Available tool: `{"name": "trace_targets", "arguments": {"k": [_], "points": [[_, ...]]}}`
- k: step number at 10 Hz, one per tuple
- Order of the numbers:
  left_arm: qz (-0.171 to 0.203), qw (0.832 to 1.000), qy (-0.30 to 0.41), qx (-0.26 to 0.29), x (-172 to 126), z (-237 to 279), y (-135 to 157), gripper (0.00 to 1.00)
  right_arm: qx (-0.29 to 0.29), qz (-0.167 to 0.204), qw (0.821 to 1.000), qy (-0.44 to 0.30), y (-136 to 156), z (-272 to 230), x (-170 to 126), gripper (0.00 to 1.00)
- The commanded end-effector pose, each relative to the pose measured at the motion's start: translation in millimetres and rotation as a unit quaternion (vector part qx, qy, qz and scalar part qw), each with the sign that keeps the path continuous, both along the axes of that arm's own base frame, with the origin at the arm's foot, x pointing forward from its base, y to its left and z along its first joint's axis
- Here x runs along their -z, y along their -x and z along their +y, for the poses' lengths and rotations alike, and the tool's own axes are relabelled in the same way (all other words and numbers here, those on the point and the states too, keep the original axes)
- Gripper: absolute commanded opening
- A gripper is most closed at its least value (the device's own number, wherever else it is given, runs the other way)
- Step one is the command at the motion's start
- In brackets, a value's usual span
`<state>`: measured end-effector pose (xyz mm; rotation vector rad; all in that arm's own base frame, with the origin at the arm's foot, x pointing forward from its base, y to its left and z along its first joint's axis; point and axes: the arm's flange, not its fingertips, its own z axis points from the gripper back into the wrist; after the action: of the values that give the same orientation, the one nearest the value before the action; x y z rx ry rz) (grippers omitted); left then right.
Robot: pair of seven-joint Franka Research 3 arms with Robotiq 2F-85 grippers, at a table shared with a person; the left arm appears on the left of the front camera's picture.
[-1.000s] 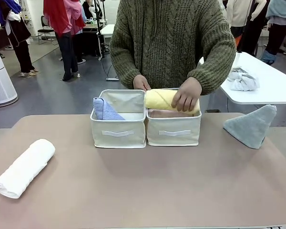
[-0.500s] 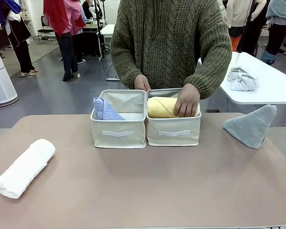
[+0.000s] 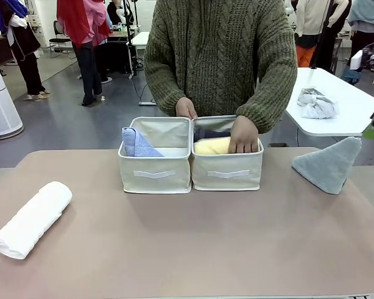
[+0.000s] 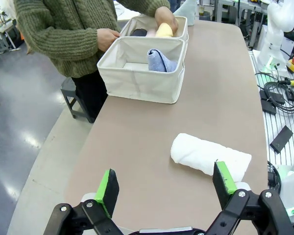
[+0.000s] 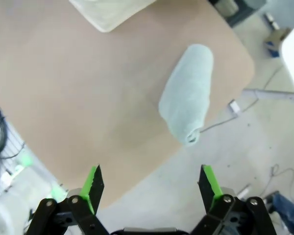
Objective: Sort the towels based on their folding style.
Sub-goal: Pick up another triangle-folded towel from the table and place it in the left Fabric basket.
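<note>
Both of your pincers are wide open and hold nothing. Your left pincer [image 4: 165, 183] hangs over the worktop [image 4: 137, 142], near the white roll [image 4: 208, 156] lying on its side. Your right pincer [image 5: 151, 182] hangs by the worktop's edge, and the grey-teal cone towel [image 5: 188, 93] lies out in front of it. Farther off, two cloth bins sit side by side. The light blue towel [image 3: 136, 143] is in the left bin [image 3: 154, 174]. A person's hand [image 3: 244, 136] rests on the yellow roll [image 3: 212, 146] inside the right bin [image 3: 227, 173].
</note>
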<state>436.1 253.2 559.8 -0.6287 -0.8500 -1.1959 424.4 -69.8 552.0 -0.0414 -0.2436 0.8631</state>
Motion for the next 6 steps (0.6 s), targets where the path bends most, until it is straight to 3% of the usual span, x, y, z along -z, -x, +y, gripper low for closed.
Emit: {"name": "trace_targets", "arguments": {"k": [1, 6], "points": [[-0.006, 1.000, 0.006, 0.002, -0.7, 0.2, 1.2, 1.00, 0.041, -0.001, 0.999, 0.032, -12.7, -4.5, 20.7, 1.00], [-0.006, 1.000, 0.006, 0.002, -0.7, 0.2, 1.2, 1.00, 0.045, 0.024, 0.998, -0.039, -44.3, -35.5, 55.9, 1.00]]}}
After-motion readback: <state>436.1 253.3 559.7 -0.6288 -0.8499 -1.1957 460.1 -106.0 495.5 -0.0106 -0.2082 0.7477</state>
